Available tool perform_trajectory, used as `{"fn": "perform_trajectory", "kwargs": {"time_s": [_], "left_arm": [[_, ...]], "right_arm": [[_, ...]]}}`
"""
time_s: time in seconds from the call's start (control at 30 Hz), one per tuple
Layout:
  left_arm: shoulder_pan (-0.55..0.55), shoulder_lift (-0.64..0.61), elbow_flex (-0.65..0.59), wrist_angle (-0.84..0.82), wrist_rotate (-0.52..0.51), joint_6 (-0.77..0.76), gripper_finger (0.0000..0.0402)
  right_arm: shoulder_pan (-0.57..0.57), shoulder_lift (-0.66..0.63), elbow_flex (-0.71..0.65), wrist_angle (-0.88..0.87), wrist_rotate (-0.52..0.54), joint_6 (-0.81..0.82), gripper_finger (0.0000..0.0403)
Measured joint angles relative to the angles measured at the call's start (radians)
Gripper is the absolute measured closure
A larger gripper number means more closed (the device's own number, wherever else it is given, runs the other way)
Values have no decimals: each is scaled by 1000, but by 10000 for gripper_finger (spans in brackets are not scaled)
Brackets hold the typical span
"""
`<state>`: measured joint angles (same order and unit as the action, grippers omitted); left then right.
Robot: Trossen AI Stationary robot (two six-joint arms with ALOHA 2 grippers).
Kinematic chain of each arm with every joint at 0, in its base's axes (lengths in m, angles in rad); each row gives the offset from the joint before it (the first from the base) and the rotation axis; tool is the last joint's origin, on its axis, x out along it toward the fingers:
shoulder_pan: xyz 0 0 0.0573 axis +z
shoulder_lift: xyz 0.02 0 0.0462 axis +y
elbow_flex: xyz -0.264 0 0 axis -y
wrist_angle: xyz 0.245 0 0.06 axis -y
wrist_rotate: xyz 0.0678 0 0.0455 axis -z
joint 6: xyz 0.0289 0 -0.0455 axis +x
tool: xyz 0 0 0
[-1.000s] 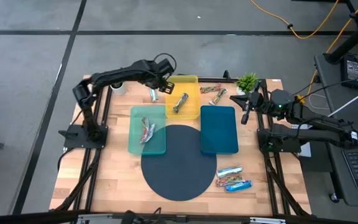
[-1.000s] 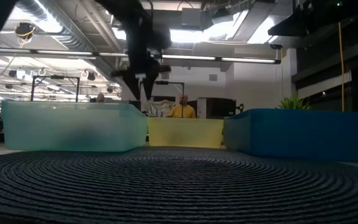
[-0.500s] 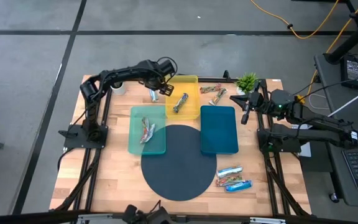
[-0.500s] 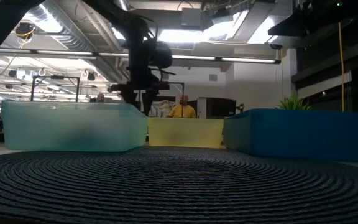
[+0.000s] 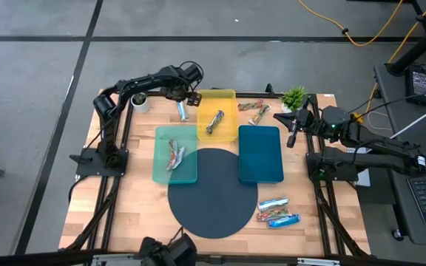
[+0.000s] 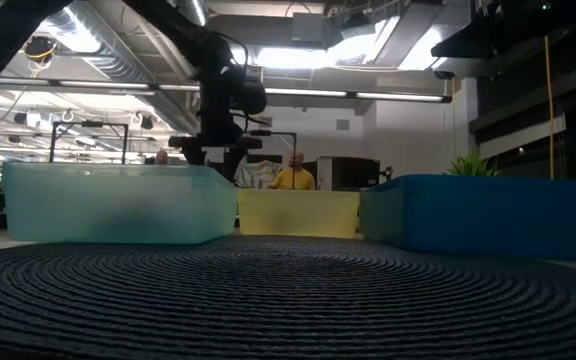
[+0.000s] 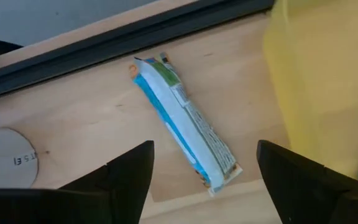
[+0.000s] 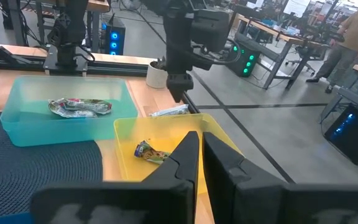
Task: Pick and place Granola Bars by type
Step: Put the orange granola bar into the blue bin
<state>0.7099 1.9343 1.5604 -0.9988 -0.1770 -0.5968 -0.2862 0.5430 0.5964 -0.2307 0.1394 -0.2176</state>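
A blue-white granola bar (image 7: 182,127) lies flat on the wood by the yellow tray's (image 5: 217,98) left wall, also showing in the high view (image 5: 182,111). My left gripper (image 5: 186,91) hovers above it, open, a finger on either side (image 7: 204,152), touching nothing. A brown-green bar (image 5: 214,122) lies in the yellow tray. A silver bar (image 5: 174,155) lies in the pale teal tray (image 5: 161,170). Two red-multicoloured bars (image 5: 254,109) lie at the far edge, and two blue-white bars (image 5: 278,211) near the right. My right gripper (image 5: 293,131) waits at the right side, shut (image 8: 201,149).
A dark blue tray (image 5: 261,166) sits right of centre, with a dark round mat (image 5: 213,199) in front of the trays. A small plant in a white pot (image 5: 140,101) stands left of my left gripper, and another plant (image 5: 294,96) is at the far right. People show in the room beyond.
My left gripper has moved from the yellow tray's far left corner toward the table's left edge, coming over the blue-white bar, and has turned about its wrist. The bars and trays have stayed where they were.
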Motion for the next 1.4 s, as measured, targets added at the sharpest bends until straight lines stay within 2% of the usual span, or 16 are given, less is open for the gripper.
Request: {"fn": "perform_trajectory", "kwargs": {"time_s": [0.17,0.6,0.8,1.03,1.4], "left_arm": [[16,23,0,-2,-3,-1,125],[18,196,-1,0,50,8,129],[14,207,1,5,64,13,144],[13,208,1,9,76,27,195],[13,201,-1,-6,82,40,313]], "right_arm": [[0,0,0,0,0,0,377],[0,0,0,-16,0,0,377],[0,0,0,-28,0,0,377],[0,0,0,-28,0,-1,377],[0,0,0,-28,0,-1,377]]}}
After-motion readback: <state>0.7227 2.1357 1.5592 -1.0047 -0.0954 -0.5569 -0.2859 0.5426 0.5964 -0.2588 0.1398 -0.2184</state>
